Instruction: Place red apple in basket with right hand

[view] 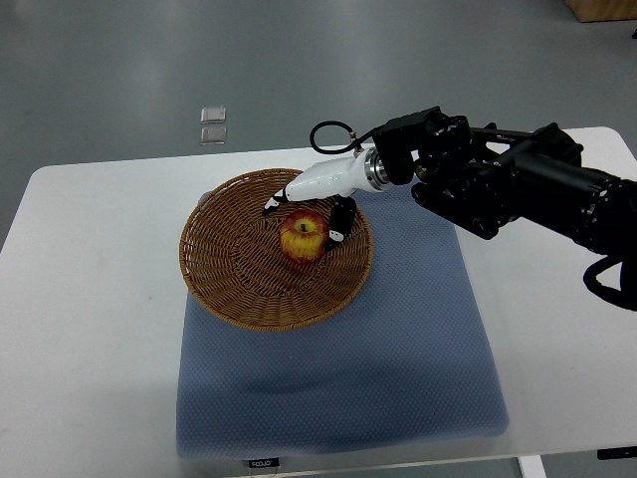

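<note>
Woven wicker forms the basket (239,284), which sits on a blue-grey mat (398,358) on the white tabletop (90,299). The red apple (303,237) rests on the basket floor, right of centre, stem up. Your right hand (311,204) reaches in from the right, over the far rim. Its fingers (341,221) are spread around the apple's top and right side; you cannot tell from this view whether any still touch the fruit. The left hand is not in view.

Judged from this layout, the step in hand is release and withdrawal.

1. Confirm the fingers are fully spread before moving the arm.
2. Lift the hand straight up first. A sideways pull could drag the apple or catch a fingertip in the weave.
3. Clear the rim, then retract to the right.
4. Watch the apple; the sloped basket wall may let it roll toward the centre.
</note>
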Robot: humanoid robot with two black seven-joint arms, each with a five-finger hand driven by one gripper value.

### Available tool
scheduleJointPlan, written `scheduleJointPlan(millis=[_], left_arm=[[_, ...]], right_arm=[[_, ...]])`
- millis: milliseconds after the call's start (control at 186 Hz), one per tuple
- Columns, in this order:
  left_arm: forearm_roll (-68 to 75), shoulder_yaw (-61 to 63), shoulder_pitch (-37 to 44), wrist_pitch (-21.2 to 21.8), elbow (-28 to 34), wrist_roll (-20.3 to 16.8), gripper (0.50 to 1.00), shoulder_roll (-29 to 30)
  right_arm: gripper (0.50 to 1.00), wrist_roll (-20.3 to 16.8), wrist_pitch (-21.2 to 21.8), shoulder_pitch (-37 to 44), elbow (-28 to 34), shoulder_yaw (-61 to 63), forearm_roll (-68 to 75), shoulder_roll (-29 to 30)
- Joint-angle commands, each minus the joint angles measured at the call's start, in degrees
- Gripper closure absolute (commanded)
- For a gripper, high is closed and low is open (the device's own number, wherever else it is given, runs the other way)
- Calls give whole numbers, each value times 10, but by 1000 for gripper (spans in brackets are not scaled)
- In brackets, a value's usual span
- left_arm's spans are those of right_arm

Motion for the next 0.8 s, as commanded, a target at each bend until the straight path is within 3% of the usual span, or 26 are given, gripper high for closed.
scheduleJointPlan(millis=[0, 231, 236, 279, 402, 654, 660, 756, 794], left_arm=[[0, 0, 0, 0, 0, 0, 500, 0], [1, 0, -1, 0, 0, 0, 500, 0], [0, 0, 0, 0, 0, 0, 500, 0], [0, 0, 0, 0, 0, 0, 500, 0], [0, 0, 0, 0, 1, 0, 500, 0], [1, 0, -1, 0, 1, 0, 500, 0], [1, 0, 0, -1, 1, 0, 500, 0], [1, 0, -1, -1, 0, 0, 500, 0], [1, 0, -1, -1, 0, 0, 500, 0]], right_arm=[[581, 0, 1, 5, 10, 9, 4, 0], [583, 0, 24, 30, 15, 43, 104, 0], [583, -1, 46, 31, 16, 50, 145, 0], [583, -1, 62, 33, 18, 58, 178, 0], [583, -13, 76, 29, 18, 86, 272, -17], [583, -55, 54, -17, 12, 131, 430, -79], [583, -69, 32, -30, 12, 144, 465, -97], [583, -101, -19, -68, 6, 166, 530, -118], [583, -101, -19, -68, 6, 166, 530, -118]])
